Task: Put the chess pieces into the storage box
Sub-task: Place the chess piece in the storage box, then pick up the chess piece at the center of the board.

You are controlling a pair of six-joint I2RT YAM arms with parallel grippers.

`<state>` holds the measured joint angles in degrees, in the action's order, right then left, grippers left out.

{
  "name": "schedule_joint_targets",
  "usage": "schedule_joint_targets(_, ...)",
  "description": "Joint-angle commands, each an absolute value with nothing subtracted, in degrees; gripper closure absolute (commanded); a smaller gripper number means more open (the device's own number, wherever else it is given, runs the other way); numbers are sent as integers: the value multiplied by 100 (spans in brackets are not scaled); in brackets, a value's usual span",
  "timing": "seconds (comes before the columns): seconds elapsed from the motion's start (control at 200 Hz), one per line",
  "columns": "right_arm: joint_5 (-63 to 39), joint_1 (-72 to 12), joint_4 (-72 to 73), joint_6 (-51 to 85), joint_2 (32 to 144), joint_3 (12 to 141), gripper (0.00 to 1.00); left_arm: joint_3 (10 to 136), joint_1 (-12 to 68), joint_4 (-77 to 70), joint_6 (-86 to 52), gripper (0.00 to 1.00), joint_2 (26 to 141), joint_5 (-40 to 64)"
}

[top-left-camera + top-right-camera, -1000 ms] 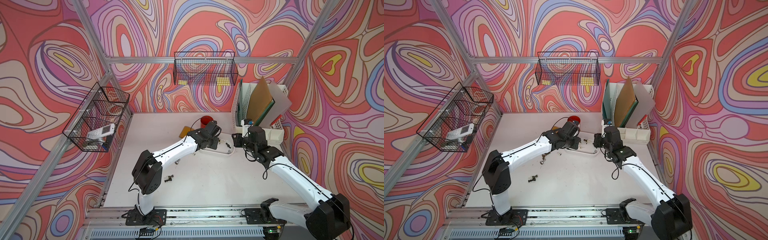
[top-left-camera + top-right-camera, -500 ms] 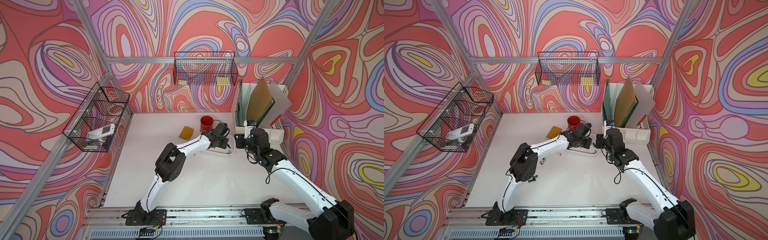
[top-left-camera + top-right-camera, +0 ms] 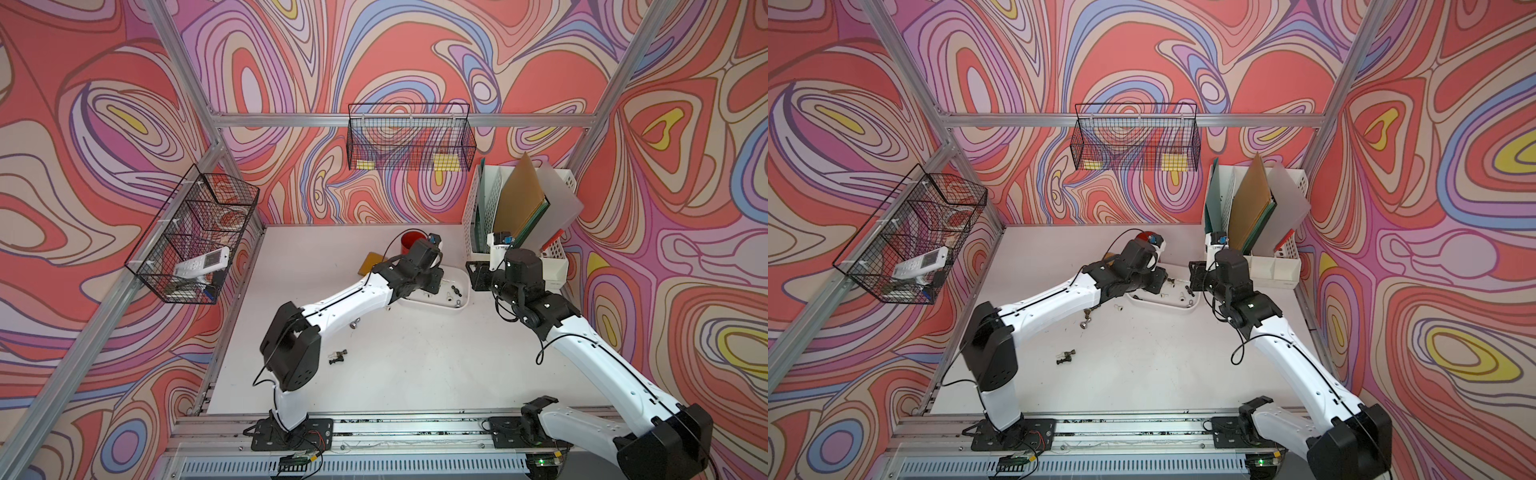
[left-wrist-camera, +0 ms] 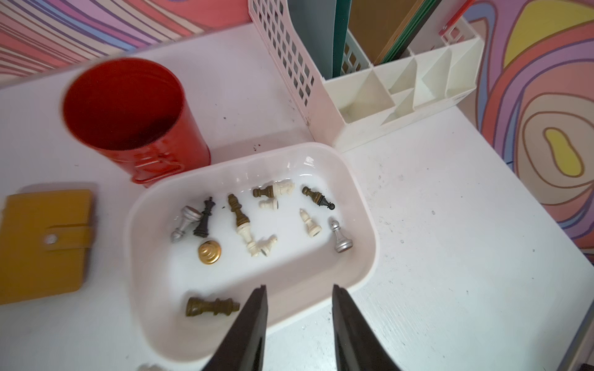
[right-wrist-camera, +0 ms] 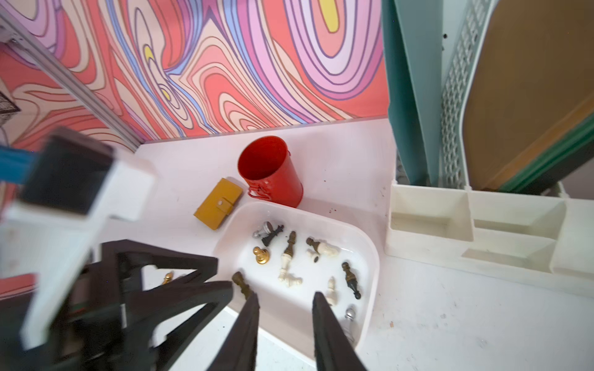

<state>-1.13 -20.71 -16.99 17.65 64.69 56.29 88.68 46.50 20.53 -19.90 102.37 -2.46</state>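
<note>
The storage box (image 4: 369, 225), a shallow white tub, holds several chess pieces in brass, black, silver and cream. A brass piece (image 4: 212, 306) lies at its near wall, just beside one finger of my left gripper (image 4: 299, 287). That gripper hangs open over the box's near rim with nothing between its fingers. My right gripper (image 5: 286, 294) is open and empty too, above the box's (image 5: 373, 257) other side. In both top views the two grippers (image 3: 432, 282) (image 3: 476, 276) face each other across the box (image 3: 440, 306). More chess pieces (image 3: 337, 357) (image 3: 1086, 324) lie loose on the table.
A red cup (image 4: 128, 112) stands just behind the box and a yellow wallet (image 4: 41, 244) lies beside it. The tall white file organiser (image 4: 401, 86) is close to the box's far corner. Wire baskets (image 3: 195, 232) (image 3: 409, 137) hang on the walls.
My left gripper has stayed over the box while its arm shifted, and its jaws have widened. The right arm has hardly moved.
</note>
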Motion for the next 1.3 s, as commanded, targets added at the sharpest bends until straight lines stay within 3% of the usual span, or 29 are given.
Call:
schedule_joint_targets(0.0,-712,-2259,-1806,1718,6844,5939,69,8330,4614,2485,-1843,62,9544,-812)
schedule_joint_targets(0.195,-768,-3295,-1838,1226,7899,6571,68,7348,4446,3745,-2272,62,8360,-1206)
schedule_joint_targets(0.401,-1330,-3731,-1489,1180,9133,7123,68,6225,4161,4810,-3030,62,7025,-1339)
schedule_joint_targets(0.606,-923,-3977,-2651,839,10731,8470,70,5451,3618,5291,-3305,61,6125,-1133)
schedule_joint_targets(0.821,-437,-4179,-3425,849,11755,9380,69,5179,3153,5256,-3147,61,5875,-923)
schedule_joint_targets(1.297,155,-4407,-4209,932,12856,10316,71,5078,3069,5019,-2973,62,5845,-905)
